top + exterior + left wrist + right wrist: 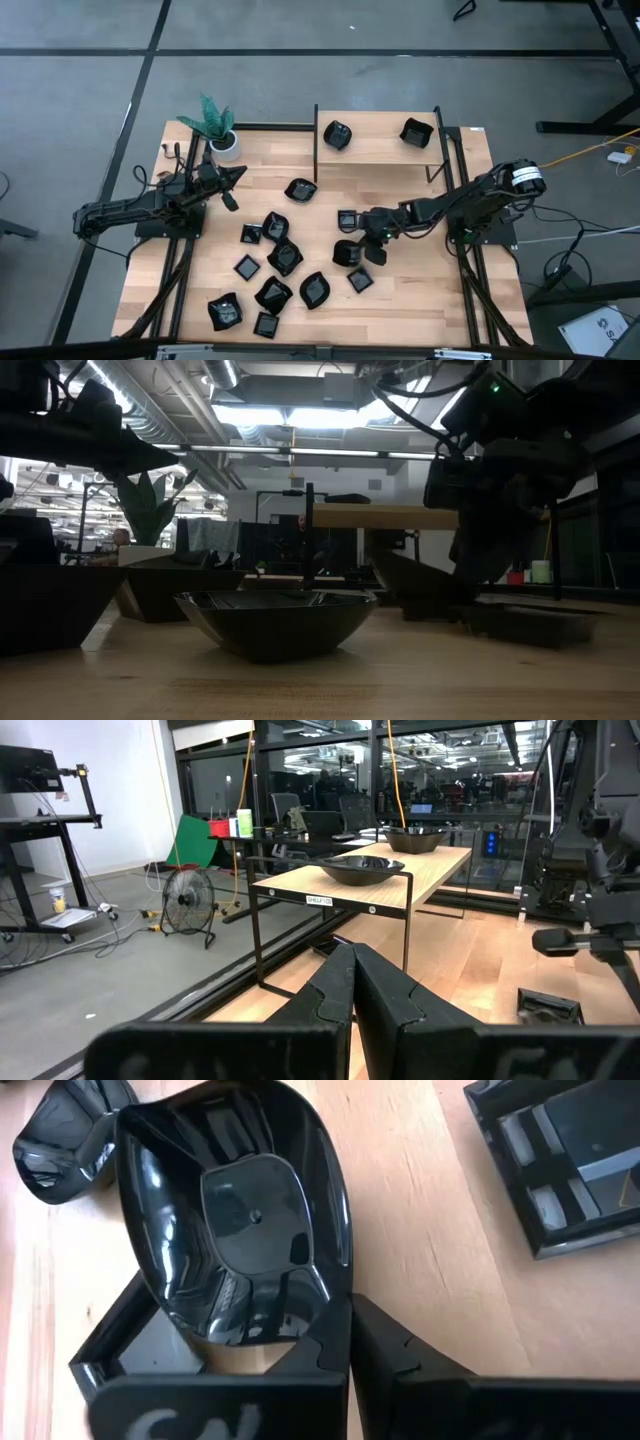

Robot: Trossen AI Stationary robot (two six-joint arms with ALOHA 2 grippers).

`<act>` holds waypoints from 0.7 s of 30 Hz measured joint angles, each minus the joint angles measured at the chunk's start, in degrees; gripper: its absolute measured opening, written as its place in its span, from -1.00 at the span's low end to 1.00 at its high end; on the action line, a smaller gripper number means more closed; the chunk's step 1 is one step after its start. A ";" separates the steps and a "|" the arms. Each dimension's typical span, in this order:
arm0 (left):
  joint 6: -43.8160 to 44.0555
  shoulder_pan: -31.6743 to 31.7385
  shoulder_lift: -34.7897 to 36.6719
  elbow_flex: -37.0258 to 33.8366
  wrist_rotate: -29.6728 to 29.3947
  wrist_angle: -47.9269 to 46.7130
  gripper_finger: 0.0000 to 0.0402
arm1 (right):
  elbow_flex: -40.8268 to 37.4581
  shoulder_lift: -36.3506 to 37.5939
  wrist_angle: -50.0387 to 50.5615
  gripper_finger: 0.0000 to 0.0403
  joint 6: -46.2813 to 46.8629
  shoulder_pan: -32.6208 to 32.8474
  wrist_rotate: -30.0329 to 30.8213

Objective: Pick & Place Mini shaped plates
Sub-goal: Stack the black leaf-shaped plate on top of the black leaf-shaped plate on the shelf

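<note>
The room around me is a big open workshop: grey concrete floor, ceiling lights and ducts, glass partitions, desks and a standing fan off beyond the table edge. My work surface is a pale wooden table, with a small raised wooden shelf on a black frame at its far side. A white pot with a green plant sits at the far left corner.

My left arm waits near the plant, its left gripper pressed shut on nothing, pointing toward the shelf.

My right gripper is down at the middle of the table, fingers pinched together on the rim of a rounded glossy black dish, which tilts over a square black dish lying beneath it.

The other mini shaped plates are scattered over the near-centre of the table, some touching, some apart; another square one lies just beside my right claw. Two more dishes already sit on the shelf, one toward the left end, one toward the right.
</note>
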State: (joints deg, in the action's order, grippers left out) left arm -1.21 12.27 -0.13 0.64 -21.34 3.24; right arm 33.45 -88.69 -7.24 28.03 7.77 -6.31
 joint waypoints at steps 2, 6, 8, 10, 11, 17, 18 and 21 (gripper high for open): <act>0.00 -0.01 -0.02 -0.02 0.00 -0.02 -0.98 | 0.00 -0.02 -0.01 -0.99 -0.09 0.00 0.00; -0.01 -0.02 -0.01 -0.02 0.00 -0.02 -0.98 | 0.00 0.00 -0.03 -0.97 -0.10 0.00 0.02; 0.00 -0.02 0.00 -0.01 0.00 0.01 -0.98 | 0.00 0.00 0.02 -0.93 0.01 0.00 0.08; 0.00 -0.02 -0.02 -0.02 0.00 -0.02 -0.98 | -0.01 0.00 0.21 -0.88 0.03 0.00 0.13; -0.02 0.00 -0.02 -0.02 0.00 -0.02 -0.98 | -0.03 0.00 0.34 -0.85 0.02 0.00 0.20; 0.00 -0.02 -0.02 -0.02 0.01 -0.02 -0.98 | -0.04 0.00 0.36 -0.64 0.01 -0.12 0.20; 0.00 -0.02 -0.01 0.00 0.00 -0.01 -0.98 | -0.04 0.00 0.36 -0.61 0.00 -0.24 0.19; 0.00 0.00 -0.02 -0.02 0.00 0.00 -0.98 | 0.06 0.44 0.40 -0.52 -1.17 -0.64 0.07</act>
State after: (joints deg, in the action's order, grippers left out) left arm -1.21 12.27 -0.14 0.63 -21.34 3.24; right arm 33.51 -88.24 -6.83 26.86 7.13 -6.24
